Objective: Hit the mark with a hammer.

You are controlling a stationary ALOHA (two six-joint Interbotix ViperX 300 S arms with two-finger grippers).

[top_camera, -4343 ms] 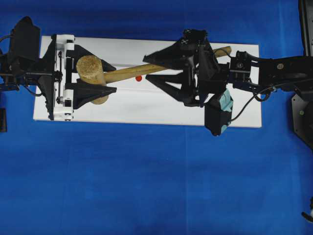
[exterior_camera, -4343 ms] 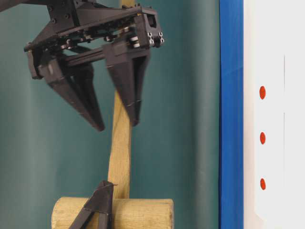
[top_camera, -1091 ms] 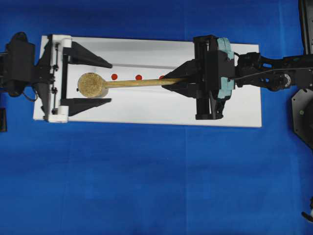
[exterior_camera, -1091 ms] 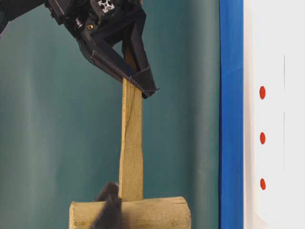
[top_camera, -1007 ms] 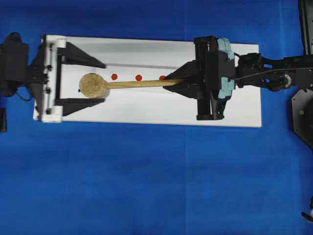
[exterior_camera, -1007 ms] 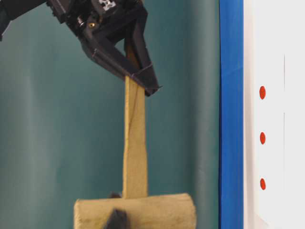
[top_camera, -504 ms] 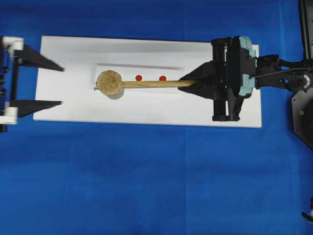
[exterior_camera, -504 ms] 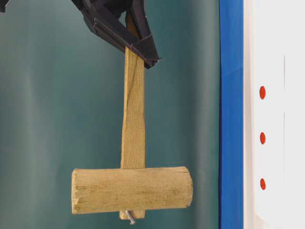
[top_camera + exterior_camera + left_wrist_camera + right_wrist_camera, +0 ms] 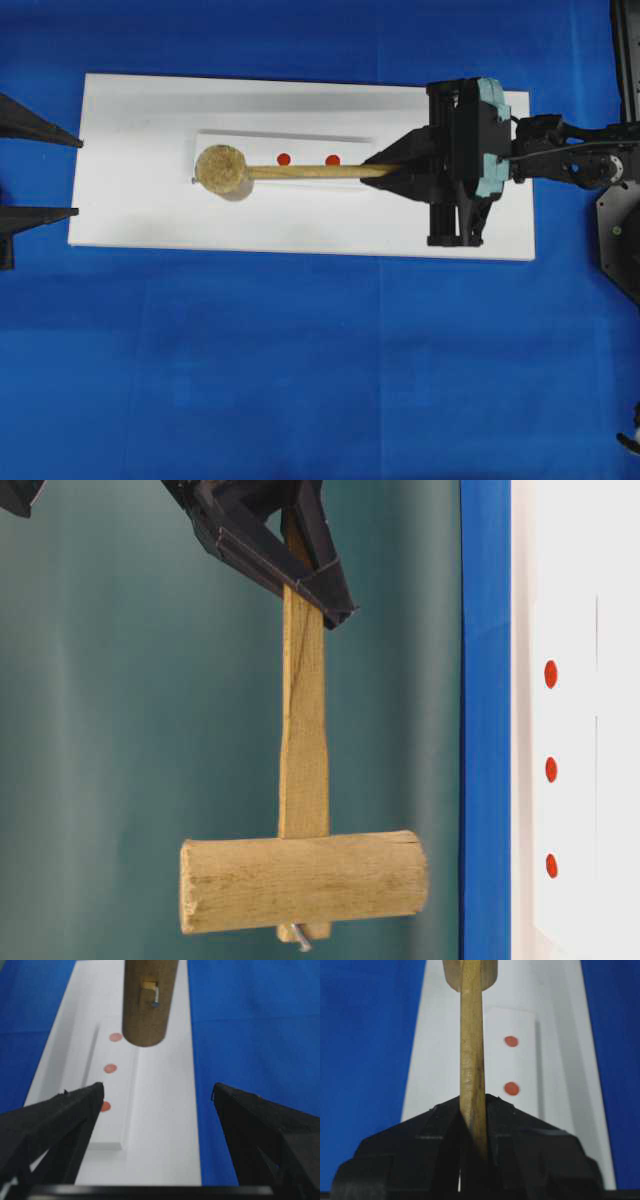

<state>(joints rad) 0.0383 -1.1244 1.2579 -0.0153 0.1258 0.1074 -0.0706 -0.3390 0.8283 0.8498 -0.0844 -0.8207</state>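
Judging by its thick cylindrical head, we expect the hammer (image 9: 270, 170) to be top-heavy and stiff, solid wood that will not flex, with most of its weight far from the grip. We have our right gripper (image 9: 385, 171) clenched on the far end of the long handle, which gives plenty of swing but lets the head pull hard on the pads; the smooth wood could twist or slide in the jaws, so we judge a firm hold essential. In the right wrist view the handle runs straight out from between the closed fingers (image 9: 437, 1120), and a grip nearer the head would be steadier but would cost striking force. The hammer hangs clear above the white board (image 9: 130, 200), its head over the left end of the raised strip where three red marks (image 9: 110, 1068) sit in a row; from overhead the head hides one of them. In the table-level view the head (image 9: 303, 880) is level and does not touch the board. Our left gripper (image 9: 157, 1095) is released, jaws spread wide and holding nothing, off the board's left edge and well apart from the hammer.
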